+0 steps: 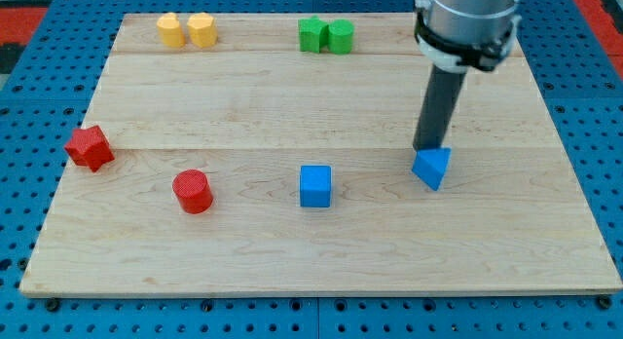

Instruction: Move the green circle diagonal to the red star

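Note:
The green circle (341, 36) stands at the view's top, right of centre, touching a green star-like block (311, 34) on its left. The red star (90, 147) sits at the board's left edge. My tip (426, 148) is at the right of the board, just above and touching the top edge of a blue triangular block (432, 168). The tip is far from the green circle, which lies up and to the left of it.
A red cylinder (193, 191) lies right of and below the red star. A blue cube (315, 185) sits at bottom centre. Two yellow blocks (170, 30) (201, 30) stand at the top left. The wooden board (321, 251) lies on a blue pegboard.

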Available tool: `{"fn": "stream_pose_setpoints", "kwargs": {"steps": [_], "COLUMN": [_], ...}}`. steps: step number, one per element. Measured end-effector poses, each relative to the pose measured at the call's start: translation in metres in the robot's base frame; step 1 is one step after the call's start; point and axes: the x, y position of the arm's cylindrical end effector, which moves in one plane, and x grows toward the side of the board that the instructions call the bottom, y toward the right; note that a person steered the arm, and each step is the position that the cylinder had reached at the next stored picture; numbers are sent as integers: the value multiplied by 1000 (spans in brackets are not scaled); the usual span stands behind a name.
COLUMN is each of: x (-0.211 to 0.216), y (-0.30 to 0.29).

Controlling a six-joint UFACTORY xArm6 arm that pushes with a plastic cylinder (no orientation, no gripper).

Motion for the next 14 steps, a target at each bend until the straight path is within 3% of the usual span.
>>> {"fn": "stream_pose_setpoints", "kwargs": {"steps": [1, 2, 3, 4, 5, 6, 8, 9, 10, 11, 12, 13, 14], "x": [18, -15, -89, -192, -233, -241, -187, -226, -203, -115, -109, -133, -123], "y": [-3, -11, 15, 7, -59, -143, -170, -147, -124, -103, -94, -102, -71]}}
